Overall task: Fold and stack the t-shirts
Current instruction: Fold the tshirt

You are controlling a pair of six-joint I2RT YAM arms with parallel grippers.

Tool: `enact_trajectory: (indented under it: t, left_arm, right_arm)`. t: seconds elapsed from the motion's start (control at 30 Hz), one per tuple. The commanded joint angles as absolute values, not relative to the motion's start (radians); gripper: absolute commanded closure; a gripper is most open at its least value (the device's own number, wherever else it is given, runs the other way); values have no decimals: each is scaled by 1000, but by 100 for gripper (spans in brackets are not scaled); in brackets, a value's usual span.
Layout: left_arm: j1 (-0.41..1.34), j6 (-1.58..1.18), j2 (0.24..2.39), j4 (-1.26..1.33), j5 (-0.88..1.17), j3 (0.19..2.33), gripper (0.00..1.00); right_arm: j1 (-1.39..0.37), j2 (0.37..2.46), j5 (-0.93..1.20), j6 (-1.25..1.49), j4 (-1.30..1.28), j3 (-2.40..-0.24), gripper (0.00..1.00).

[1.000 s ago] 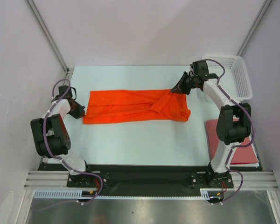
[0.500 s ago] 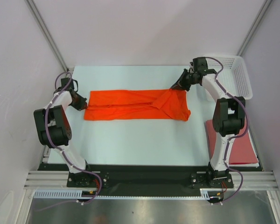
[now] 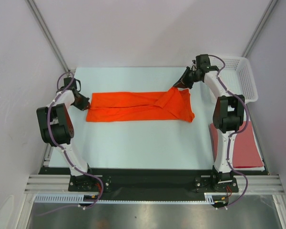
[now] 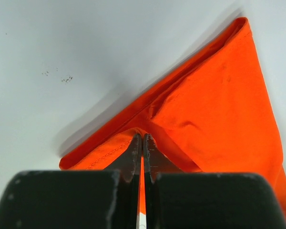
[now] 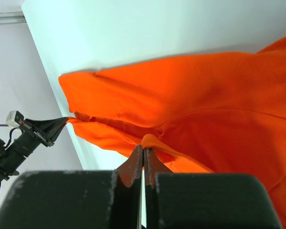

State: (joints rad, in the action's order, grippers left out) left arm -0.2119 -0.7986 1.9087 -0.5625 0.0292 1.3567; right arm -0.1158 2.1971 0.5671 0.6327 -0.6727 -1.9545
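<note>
Two shirts here, so we go from the front edge back. Closest to us in the overhead view, down at the lower right, the brick-red t-shirt (image 3: 250, 150) lies flat on the table (image 3: 133, 143), partly hidden behind the right arm (image 3: 227, 114).

Further in, the orange t-shirt (image 3: 128, 109) stretches as a long band across the middle of the frame, with its right part folded over into a rumpled flap. The left gripper (image 3: 87, 102) is at the band's left end, jaws pinched tight on the cloth edge. Our left wrist view shows the fingertips (image 4: 135, 150) squeezed together with a fold of orange cloth caught between them.

The right gripper (image 3: 175, 88) sits at the shirt's upper right corner, likewise clamped on a bit of fabric. From its wrist camera we see the cloth running off toward the other gripper, over at the left side of that frame.

Farthest back, in the upper right, the white lattice basket (image 3: 245, 81) stands just beyond the right arm's wrist, apart from both shirts.
</note>
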Motion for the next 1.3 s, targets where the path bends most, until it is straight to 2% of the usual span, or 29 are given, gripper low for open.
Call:
enact_trajectory:
  t: [0.0,1.27]
  left_arm:
    - [-209,-821,1902,-560,5,1396,100]
    - [-210,-801,2031,-597,-15,1526,100]
  right_arm:
    - [-100,2206,597,614,-695,-2014,100]
    - [-118,2483,680,684,-677,-2307,100]
